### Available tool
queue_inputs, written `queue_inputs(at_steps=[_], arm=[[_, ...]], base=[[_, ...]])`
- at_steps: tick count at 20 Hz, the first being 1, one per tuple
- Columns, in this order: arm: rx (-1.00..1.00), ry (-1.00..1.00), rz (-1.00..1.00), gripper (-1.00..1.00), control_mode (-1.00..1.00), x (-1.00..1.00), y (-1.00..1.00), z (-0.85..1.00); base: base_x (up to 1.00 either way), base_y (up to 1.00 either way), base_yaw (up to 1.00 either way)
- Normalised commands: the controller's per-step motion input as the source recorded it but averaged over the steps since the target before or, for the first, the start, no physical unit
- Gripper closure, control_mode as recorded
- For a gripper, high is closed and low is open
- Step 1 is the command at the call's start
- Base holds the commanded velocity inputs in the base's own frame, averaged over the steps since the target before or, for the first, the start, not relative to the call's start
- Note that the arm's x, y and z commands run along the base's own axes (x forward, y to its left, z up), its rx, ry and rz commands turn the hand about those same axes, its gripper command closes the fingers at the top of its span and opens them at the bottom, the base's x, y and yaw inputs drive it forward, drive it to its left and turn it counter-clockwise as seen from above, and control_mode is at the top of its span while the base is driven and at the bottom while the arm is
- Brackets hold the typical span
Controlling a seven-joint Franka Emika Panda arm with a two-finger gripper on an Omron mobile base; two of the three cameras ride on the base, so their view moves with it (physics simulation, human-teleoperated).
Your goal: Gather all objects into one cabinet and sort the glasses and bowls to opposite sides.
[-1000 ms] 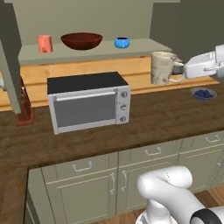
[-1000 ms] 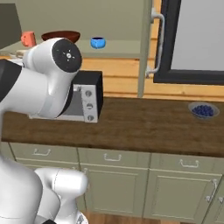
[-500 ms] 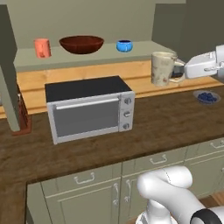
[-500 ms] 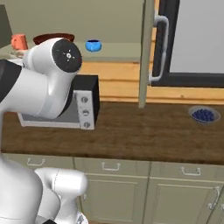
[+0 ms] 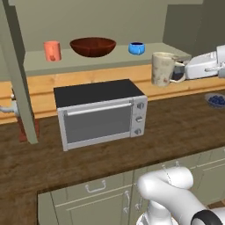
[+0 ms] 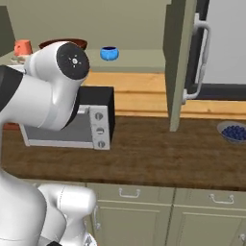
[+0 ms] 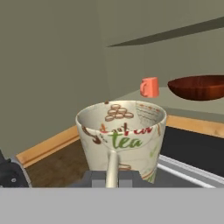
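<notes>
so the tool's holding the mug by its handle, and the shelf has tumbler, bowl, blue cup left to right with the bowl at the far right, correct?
Not quite. In the left base view the bowl sits in the middle of the shelf, between the tumbler and the blue cup, which is rightmost. The rest holds: the tool grips the mug by its handle.

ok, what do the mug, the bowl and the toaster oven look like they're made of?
Mug: looks like glazed ceramic, cream with printed "tea" lettering and a thin rim. Bowl: glossy dark red-brown with soft highlights, so glazed ceramic or lacquered wood; can't tell which. Toaster oven: apparently brushed metal, with a silver-grey front, a matte black top and a dark door pane that is probably glass.
</notes>
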Motion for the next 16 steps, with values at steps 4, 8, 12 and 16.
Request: queue_inputs(at_steps=[4,8,12,16], arm=[[0.0,0.0,0.0,1.0,1.0,0.0,0.0,0.0],[0.0,0.0,0.0,1.0,1.0,0.0,0.0,0.0],[0.0,0.0,0.0,1.0,1.0,0.0,0.0,0.0],[0.0,0.0,0.0,1.0,1.0,0.0,0.0,0.0]], base=[[0.38,0.24,0.0],[0.23,0.19,0.0],[0.15,0.19,0.0],[0.12,0.43,0.0]])
